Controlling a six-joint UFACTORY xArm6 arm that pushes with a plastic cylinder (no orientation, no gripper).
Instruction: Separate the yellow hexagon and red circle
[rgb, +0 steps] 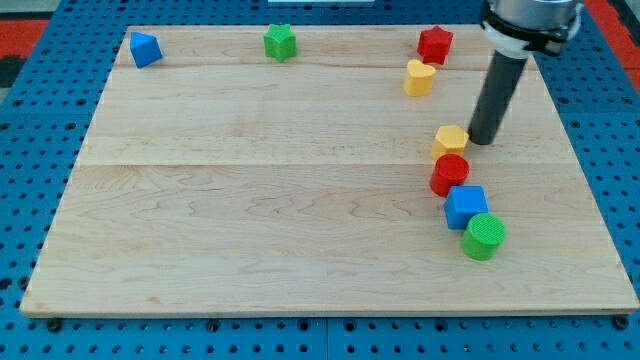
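The yellow hexagon (450, 140) lies right of the board's middle, touching the red circle (449, 174) just below it. My tip (481, 140) stands on the board right beside the yellow hexagon, at its right edge, level with it. The rod rises from there to the arm at the view's top right.
A blue cube (466, 206) and a green circle (484, 236) continue the line below the red circle. A yellow heart-like block (419, 77) and a red star (434, 44) sit above. A green star (281, 42) and a blue block (145, 49) lie near the wooden board's (250, 200) top edge.
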